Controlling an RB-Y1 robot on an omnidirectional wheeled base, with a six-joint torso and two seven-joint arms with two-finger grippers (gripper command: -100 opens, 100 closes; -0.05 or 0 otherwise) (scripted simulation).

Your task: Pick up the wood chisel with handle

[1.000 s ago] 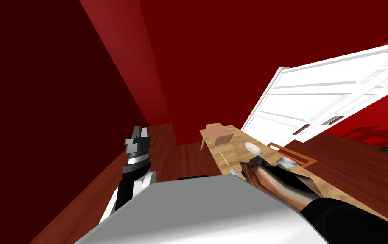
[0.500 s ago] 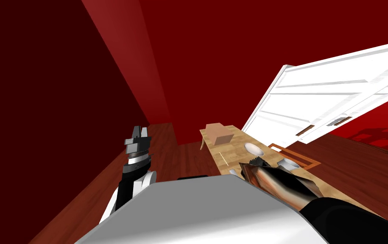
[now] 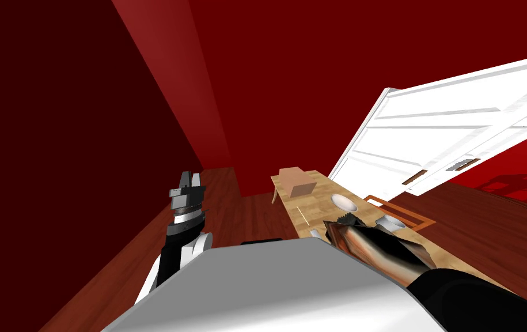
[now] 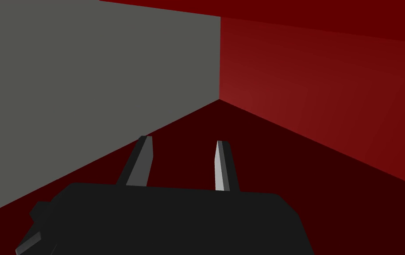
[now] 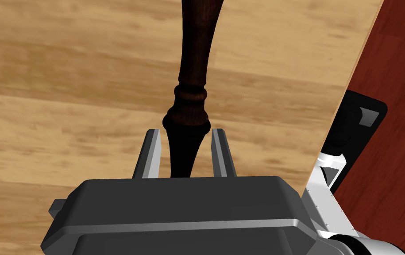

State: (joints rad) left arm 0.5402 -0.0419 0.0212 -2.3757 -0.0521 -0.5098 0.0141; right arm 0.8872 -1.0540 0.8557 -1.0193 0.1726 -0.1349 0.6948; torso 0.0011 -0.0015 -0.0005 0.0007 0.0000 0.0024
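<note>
The left gripper [image 3: 190, 180] is raised at my left side over the dark wooden floor [image 3: 141, 259], well apart from everything else. Its fingers [image 4: 141, 159] are spread, with nothing between them.

To the right, a light wooden counter [image 3: 319, 190] runs away from me along the red wall. At its far end sits a tan box [image 3: 298, 181]. Nearer to me a thin pale stick [image 3: 304, 214] lies flat on the wood, and just right of it stands a white bowl [image 3: 342, 202].

The right arm reaches over the near part of the counter, in front of the bowl. The right gripper [image 5: 186, 131] looks straight down on the wood. The wood chisel [image 5: 191, 95] is between its fingers, which are open around the dark, turned handle. Their tips lie beside the bulge just below the ringed collar. From there the handle runs away from the gripper across the counter, not far from the counter's edge. I cannot tell whether it rests on the wood or hangs just above it.

Further right on the counter, beside the arm, stands a pale cup [image 3: 390, 222]. Beyond it an orange-edged mat [image 3: 409, 214] lies on the floor before a white panelled door [image 3: 458, 132].
</note>
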